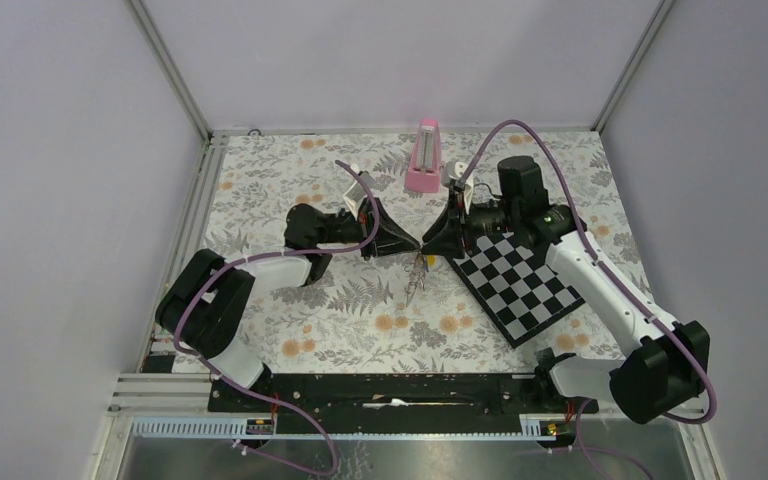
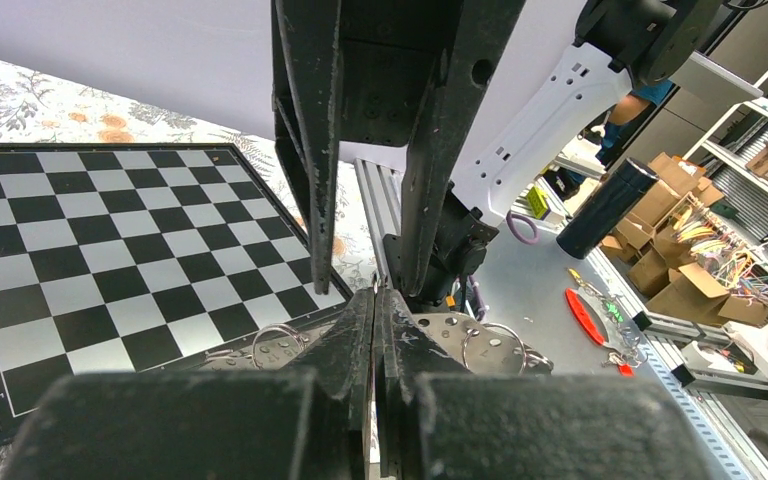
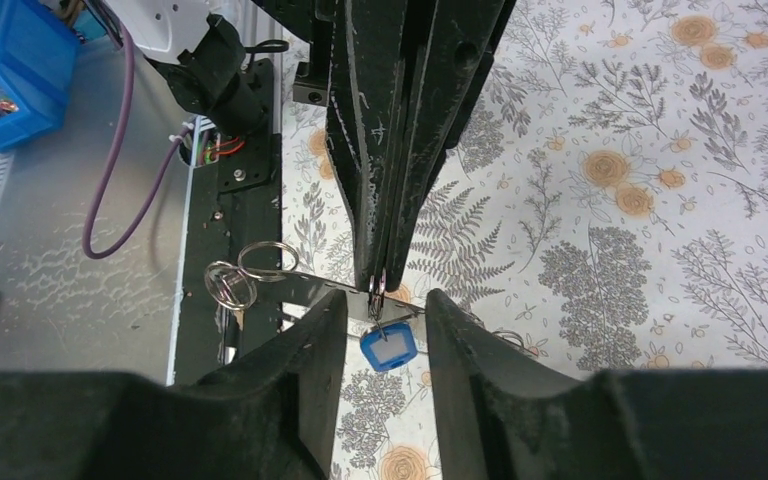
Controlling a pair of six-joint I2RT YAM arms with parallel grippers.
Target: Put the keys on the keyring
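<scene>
In the top view my left gripper [image 1: 411, 245] and right gripper [image 1: 431, 243] meet tip to tip above the floral table. The left gripper [image 2: 375, 296] is shut on a small silver ring of the keyring [image 3: 378, 290]. The blue key head [image 3: 388, 347] hangs from that ring. The grey strap [image 3: 305, 287] runs sideways behind it with more silver rings [image 3: 228, 285] on it. The strap also shows in the left wrist view [image 2: 430, 335]. My right gripper [image 3: 385, 308] is open, one finger on each side of the blue head and touching nothing. A yellow bit [image 1: 428, 262] and dangling metal [image 1: 417, 280] hang below the tips.
A checkerboard [image 1: 520, 280] lies on the table just right of the grippers, under the right arm. A pink metronome-like block [image 1: 425, 155] stands at the back, behind the grippers. A black rail [image 1: 390, 390] runs along the near table edge.
</scene>
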